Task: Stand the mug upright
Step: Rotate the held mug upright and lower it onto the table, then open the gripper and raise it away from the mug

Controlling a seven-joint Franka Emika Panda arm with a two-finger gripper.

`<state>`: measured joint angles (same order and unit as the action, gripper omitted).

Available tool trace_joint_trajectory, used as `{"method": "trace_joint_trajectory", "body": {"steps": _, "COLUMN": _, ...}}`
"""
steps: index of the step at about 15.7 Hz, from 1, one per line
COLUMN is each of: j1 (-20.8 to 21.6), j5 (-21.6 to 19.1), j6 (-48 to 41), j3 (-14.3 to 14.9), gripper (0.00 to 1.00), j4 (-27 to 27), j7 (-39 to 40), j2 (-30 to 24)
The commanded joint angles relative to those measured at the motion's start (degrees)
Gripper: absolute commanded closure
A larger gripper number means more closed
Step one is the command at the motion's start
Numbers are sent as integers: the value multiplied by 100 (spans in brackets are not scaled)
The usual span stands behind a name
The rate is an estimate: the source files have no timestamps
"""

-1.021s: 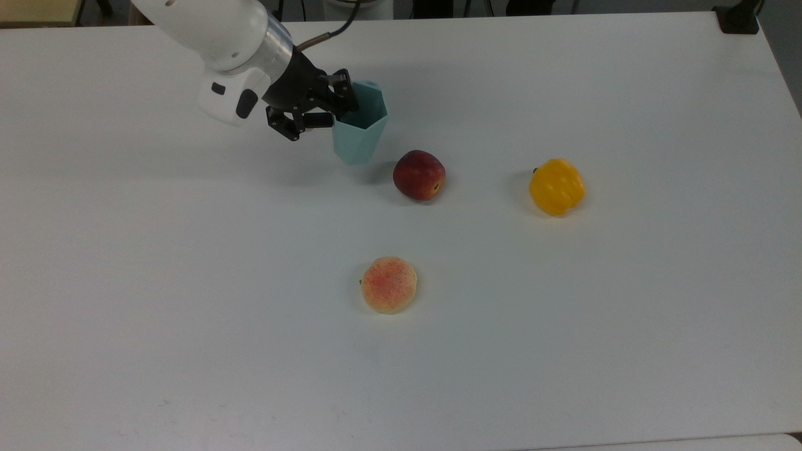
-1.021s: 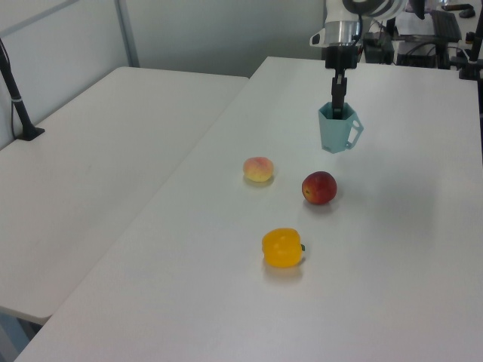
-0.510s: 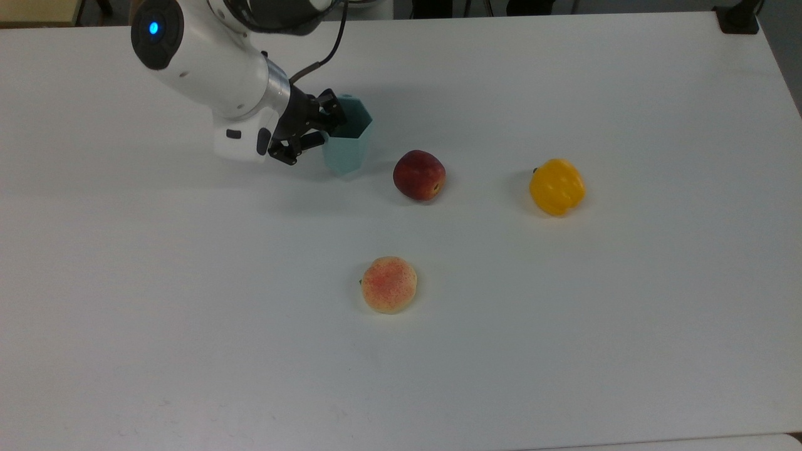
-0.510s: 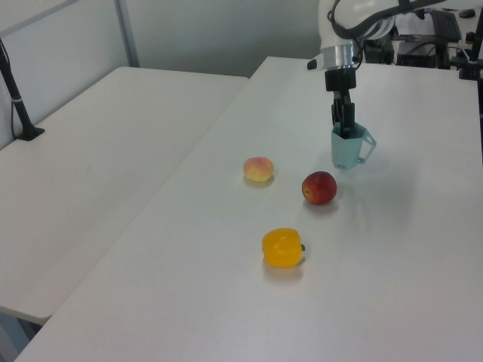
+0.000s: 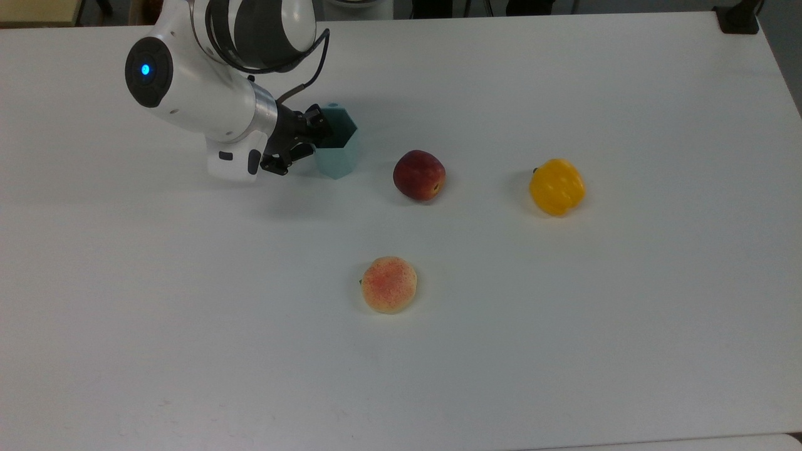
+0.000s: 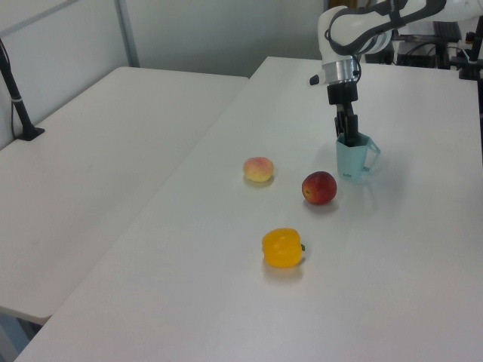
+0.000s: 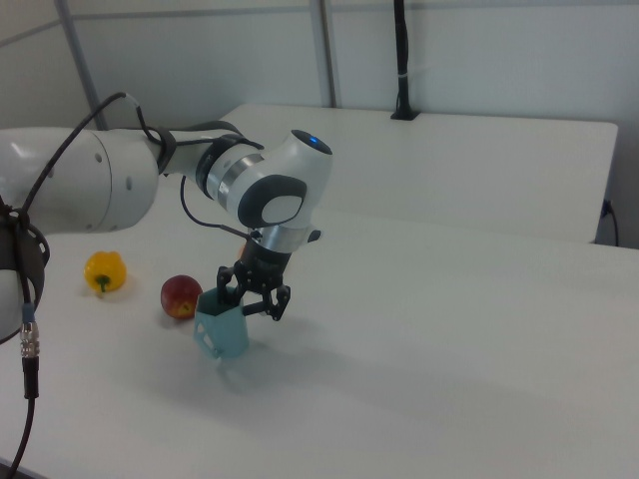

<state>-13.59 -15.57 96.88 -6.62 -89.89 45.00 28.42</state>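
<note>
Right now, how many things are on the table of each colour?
Teal: 1, the mug
Dark red: 1, the red fruit
Yellow: 1, the yellow pepper
Pink and orange: 1, the peach
Total: 4

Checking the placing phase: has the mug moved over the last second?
Yes. In the top view the mug has shifted left, away from the red fruit; in the left view it has dropped to the table, gripper on its rim.
</note>
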Motion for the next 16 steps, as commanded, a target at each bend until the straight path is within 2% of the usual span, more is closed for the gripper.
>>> {"method": "trace_joint_trajectory", "body": {"steps": 1, "j1": 40, "j5": 27, "j6": -125, "j3": 46, "gripper": 38, "j4": 51, "j7": -26, "j2": -38}}
{"method": "trace_joint_trajectory", "body": {"steps": 3, "j1": 40, "j5": 36, "j6": -143, "j3": 46, "gripper": 0, "j4": 60, "j7": -201, "j2": -47}}
{"method": "trace_joint_trajectory", "body": {"steps": 9, "j1": 40, "j5": 27, "j6": -187, "j3": 46, "gripper": 0, "j4": 95, "j7": -255, "j2": -336}}
{"method": "trace_joint_trajectory", "body": {"steps": 13, "j1": 102, "j5": 89, "j6": -520, "j3": 55, "gripper": 0, "j4": 86, "j7": -473, "j2": -1134}}
{"method": "trace_joint_trajectory", "body": {"steps": 16, "j1": 137, "j5": 141, "j6": -802, "j3": 55, "gripper": 0, "j4": 86, "j7": -1471, "j2": -1820}}
